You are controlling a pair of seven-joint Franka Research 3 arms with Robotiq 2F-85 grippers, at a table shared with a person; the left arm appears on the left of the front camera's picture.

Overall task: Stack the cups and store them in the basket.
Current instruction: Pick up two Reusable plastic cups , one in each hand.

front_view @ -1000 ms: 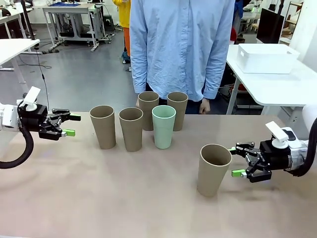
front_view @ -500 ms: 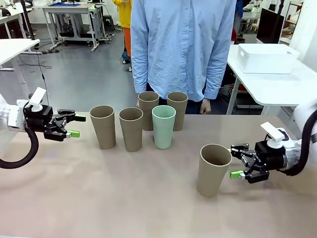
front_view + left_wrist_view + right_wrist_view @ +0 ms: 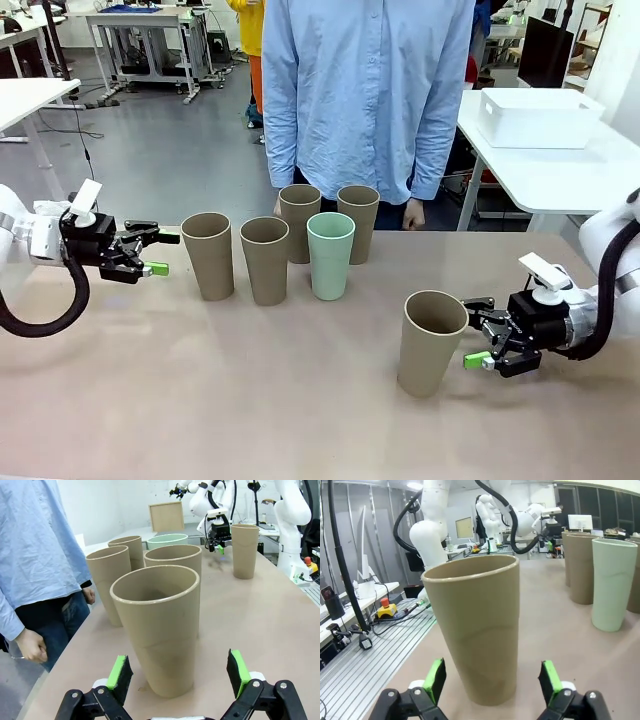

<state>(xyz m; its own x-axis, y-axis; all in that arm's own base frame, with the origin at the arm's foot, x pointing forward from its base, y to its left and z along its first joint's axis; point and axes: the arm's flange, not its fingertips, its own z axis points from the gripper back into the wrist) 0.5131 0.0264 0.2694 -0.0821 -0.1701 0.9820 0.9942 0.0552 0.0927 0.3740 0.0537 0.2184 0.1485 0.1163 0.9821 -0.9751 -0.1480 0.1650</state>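
On table point(image 3: 250, 400): six cups point(image 3: 265, 260) upright, none stacked | left gripper point(image 3: 160, 253) spread, just short of leftmost cup point(image 3: 208, 255) | right gripper point(image 3: 472, 330) spread beside near cup point(image 3: 432, 342) | basket point(image 3: 540, 125) on side table point(image 3: 600, 175), nothing stored.

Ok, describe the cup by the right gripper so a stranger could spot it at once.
On the tan table, most cups cluster before the person in the blue shirt. This tan-brown cup stands alone, nearer the robot's right, the open right gripper beside it.
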